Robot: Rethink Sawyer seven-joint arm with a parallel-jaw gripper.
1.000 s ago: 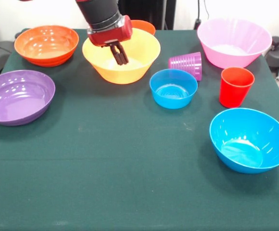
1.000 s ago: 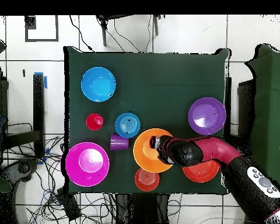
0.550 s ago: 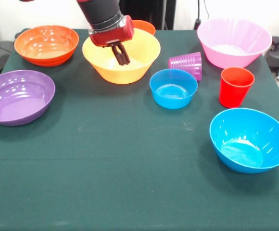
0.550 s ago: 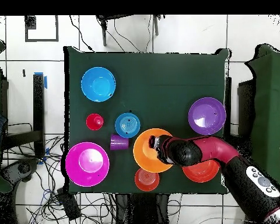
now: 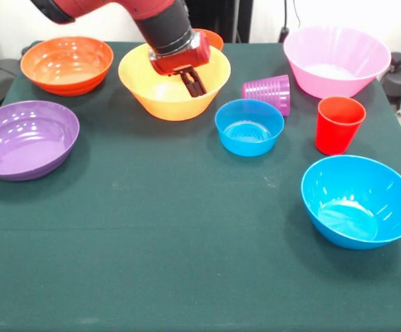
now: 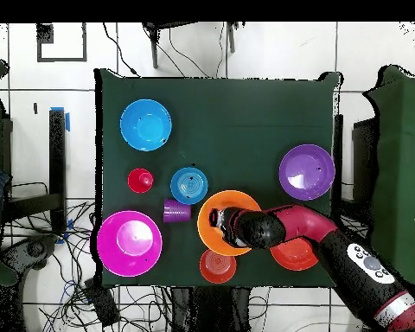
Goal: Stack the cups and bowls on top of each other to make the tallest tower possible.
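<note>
Nothing is stacked yet: large blue bowl (image 5: 359, 200), red cup (image 5: 338, 124), small blue bowl (image 5: 249, 127), tipped purple cup (image 5: 268, 92) and pink bowl (image 5: 336, 61) sit apart on the green tablecloth (image 5: 159, 263). Farther back the gripper (image 5: 193, 82), apparently clenched empty, dips into the large orange bowl (image 5: 159, 97). Cables trail over the tiled floor (image 6: 271, 52).

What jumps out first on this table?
The red and black arm, its tool dipped into the large orange bowl at the far side. Around it, bright bowls dot the green table: a large pink bowl far right, a large blue bowl near right.
</note>
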